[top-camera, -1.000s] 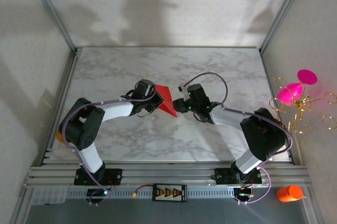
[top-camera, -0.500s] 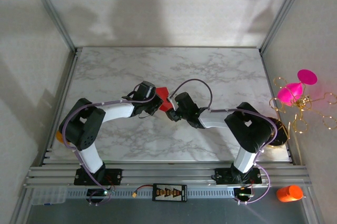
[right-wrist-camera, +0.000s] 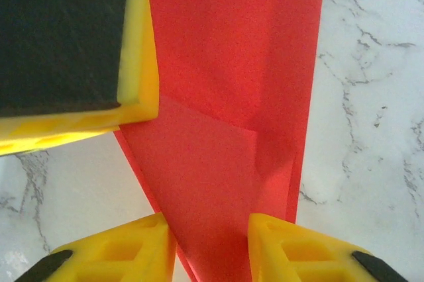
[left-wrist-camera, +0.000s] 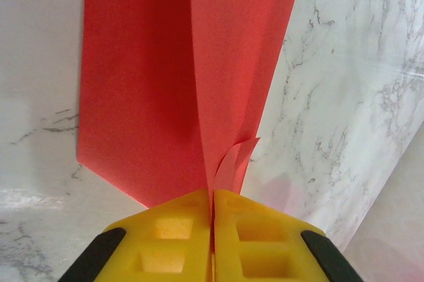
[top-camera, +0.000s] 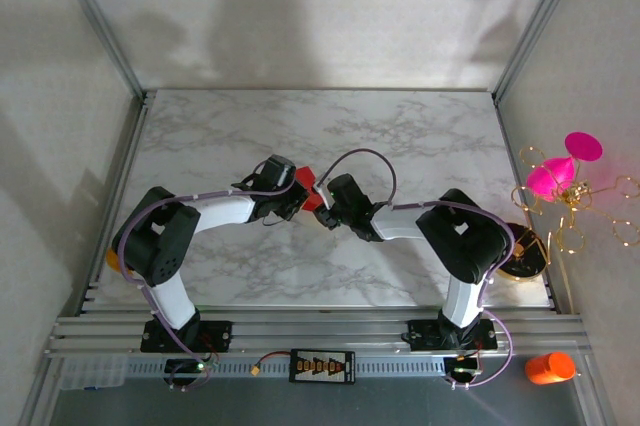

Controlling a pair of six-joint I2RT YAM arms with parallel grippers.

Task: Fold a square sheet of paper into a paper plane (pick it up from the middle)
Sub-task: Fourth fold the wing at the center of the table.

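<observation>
From above, the paper [top-camera: 311,186] was midway between the table's [top-camera: 420,136] side edges, with the left gripper [top-camera: 297,190] and right gripper [top-camera: 324,208] meeting on it. Left wrist: your left gripper was clamped on a thin, matte red crease. Right wrist: jaws stood apart astride the fold, so you should have closed squarely and gently on its ridge.

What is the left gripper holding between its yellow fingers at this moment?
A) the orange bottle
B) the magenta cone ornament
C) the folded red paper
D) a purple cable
C: in the left wrist view the left gripper has its jaws closed together on the near edge of the folded red paper.
</observation>
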